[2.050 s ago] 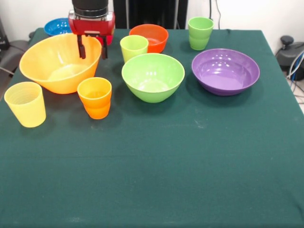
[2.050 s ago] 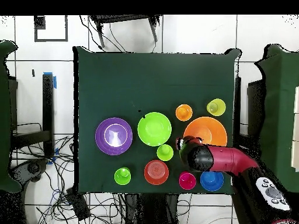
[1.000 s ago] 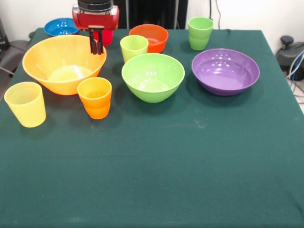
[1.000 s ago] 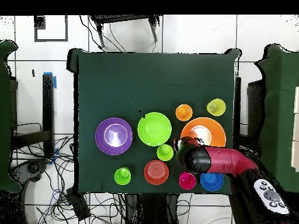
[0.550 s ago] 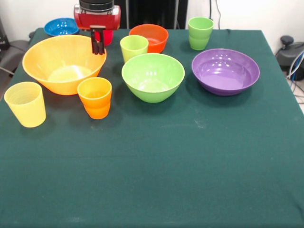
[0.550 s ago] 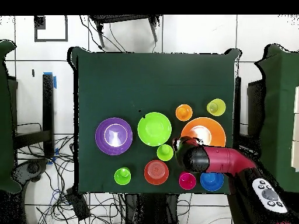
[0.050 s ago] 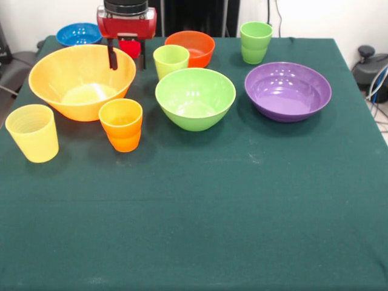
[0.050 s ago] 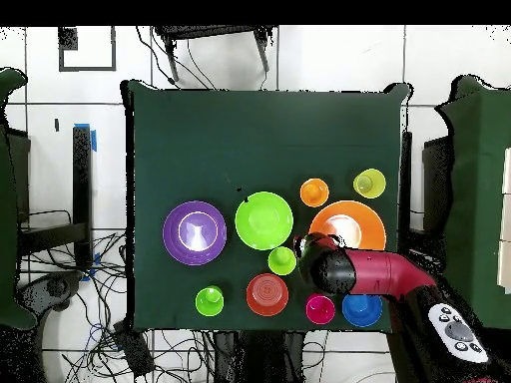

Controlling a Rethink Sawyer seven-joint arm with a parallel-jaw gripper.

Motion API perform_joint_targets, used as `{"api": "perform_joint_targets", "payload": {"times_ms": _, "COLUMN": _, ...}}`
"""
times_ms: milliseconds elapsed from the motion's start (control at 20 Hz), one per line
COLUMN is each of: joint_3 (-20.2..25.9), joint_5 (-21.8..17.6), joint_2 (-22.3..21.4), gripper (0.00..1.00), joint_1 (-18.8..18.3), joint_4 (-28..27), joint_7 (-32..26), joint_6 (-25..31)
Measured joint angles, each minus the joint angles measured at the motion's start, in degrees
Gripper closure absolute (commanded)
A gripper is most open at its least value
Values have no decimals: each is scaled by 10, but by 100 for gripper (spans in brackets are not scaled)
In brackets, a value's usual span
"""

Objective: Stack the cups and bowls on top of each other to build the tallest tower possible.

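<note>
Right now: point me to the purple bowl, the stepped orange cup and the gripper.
purple bowl [image 7: 288, 91], front view, inner floor.
stepped orange cup [image 7: 121, 124], front view, side wall under the rim.
gripper [image 7: 127, 56], front view, midway between its open fingertips.

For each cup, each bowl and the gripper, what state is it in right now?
Gripper: open, holding nothing.
Yellow-orange bowl: upright, empty.
Lime bowl: upright, empty.
Purple bowl: upright, empty.
Orange bowl: upright, unstacked.
Blue bowl: upright, unstacked.
Pale yellow cup: upright, empty.
Orange cup: upright, empty.
Lime cup: upright.
Green cup: upright.
Red cup: mostly hidden by gripper.
</note>
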Motion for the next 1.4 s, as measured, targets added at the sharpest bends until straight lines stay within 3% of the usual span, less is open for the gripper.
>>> {"api": "perform_joint_targets", "payload": {"times_ms": 1400, "joint_3": -3, "joint_5": 0, "joint_2": 34, "gripper": 0, "joint_1": 1, "joint_4": 0, "joint_7": 0, "joint_6": 0}}
